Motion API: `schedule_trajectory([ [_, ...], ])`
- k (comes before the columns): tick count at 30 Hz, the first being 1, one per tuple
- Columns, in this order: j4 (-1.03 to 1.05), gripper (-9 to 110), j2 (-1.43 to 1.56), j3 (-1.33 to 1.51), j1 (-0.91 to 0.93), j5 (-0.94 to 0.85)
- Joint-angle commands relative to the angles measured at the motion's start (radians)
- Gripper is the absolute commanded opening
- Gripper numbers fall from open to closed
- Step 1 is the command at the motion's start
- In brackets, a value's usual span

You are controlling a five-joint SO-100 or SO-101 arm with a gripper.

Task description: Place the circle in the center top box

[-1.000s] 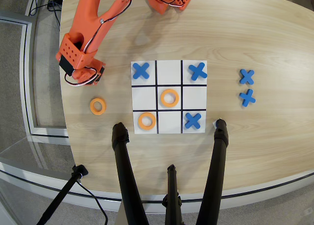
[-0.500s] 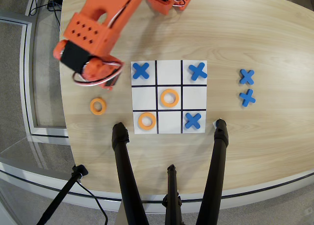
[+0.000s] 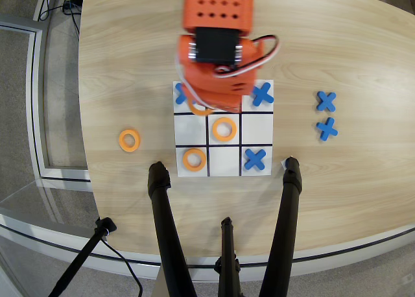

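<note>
Swung across in the last half second: from above the bare table left of the board [image 3: 224,168] to directly over the board's far row. With this swing the carrying stage is still under way, and lowering and release are yet to come.

Now hanging over the middle cell of the far row, the arm [image 3: 217,44] hides that cell almost fully, and also most of the blue X at far left [image 3: 179,96]. The blue X at far right [image 3: 262,94] stays clear.

Under the lower left edge of the gripper [image 3: 209,104], only a thin orange arc of the circle [image 3: 195,109] is in sight. Held there (the wrist body covers the rest), above the line between the far left cell and the center top box, so not yet centred over the target.

Jaws closed on the ring.

As for looks: flat, orange, same tone as the three other rings, namely one in the middle cell [image 3: 224,129], one in the near left cell [image 3: 194,159], and one on the table left of the board [image 3: 129,140].
</note>
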Motion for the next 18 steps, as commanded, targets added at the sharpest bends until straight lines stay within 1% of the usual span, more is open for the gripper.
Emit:
schedule_trajectory([
  [1, -0.12, 0, -0.003, 0.005, -0.089, 0.034],
  [6, -0.304, 0, -0.11, -0.012, -0.152, 0.069],
  [11, -0.44, 0, -0.264, -0.087, -0.153, 0.103],
  [18, -0.479, 0, -0.495, -0.301, -0.104, 0.112],
])
